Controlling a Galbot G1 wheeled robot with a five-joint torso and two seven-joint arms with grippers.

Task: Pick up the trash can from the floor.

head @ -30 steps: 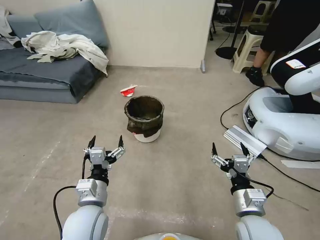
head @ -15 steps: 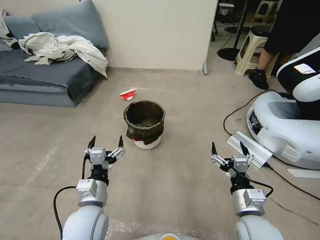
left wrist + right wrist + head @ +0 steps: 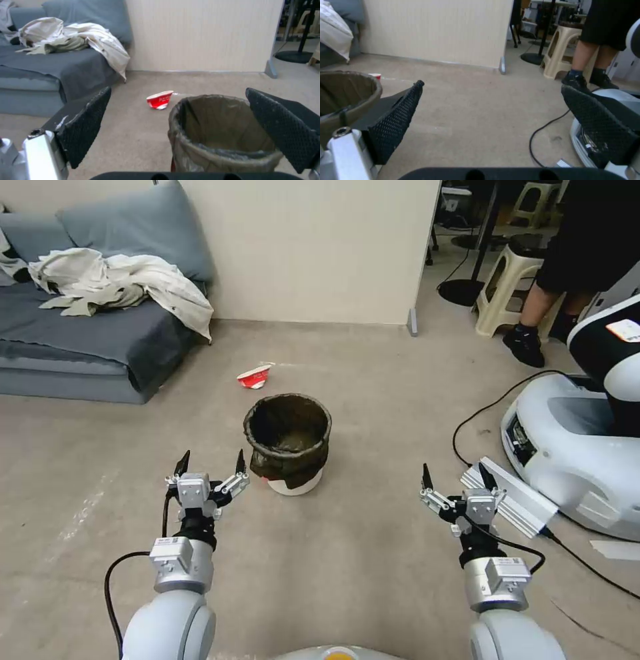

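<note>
The trash can [image 3: 288, 443] stands upright on the beige floor [image 3: 373, 400], a wrinkled dark bag folded over its rim and its white base showing. My left gripper [image 3: 211, 461] hovers open just to the can's left, close to it but apart. In the left wrist view the trash can [image 3: 220, 135] sits ahead between the spread fingers [image 3: 85, 125], nearer the right one. My right gripper [image 3: 455, 476] hangs open well to the can's right with nothing in it. The right wrist view catches the trash can's rim [image 3: 348, 96] at one edge.
A crushed red-and-white cup [image 3: 255, 376] lies beyond the can. A grey sofa [image 3: 87, 333] with pale clothes stands at the left, a wall panel [image 3: 313, 247] behind. Another white robot's base [image 3: 580, 447], a black cable [image 3: 480, 410] and a metal rail [image 3: 517, 499] lie at the right.
The whole picture has shifted down and the can sits nearer my grippers, so the camera has come forward. Both arms keep the same open pose.
</note>
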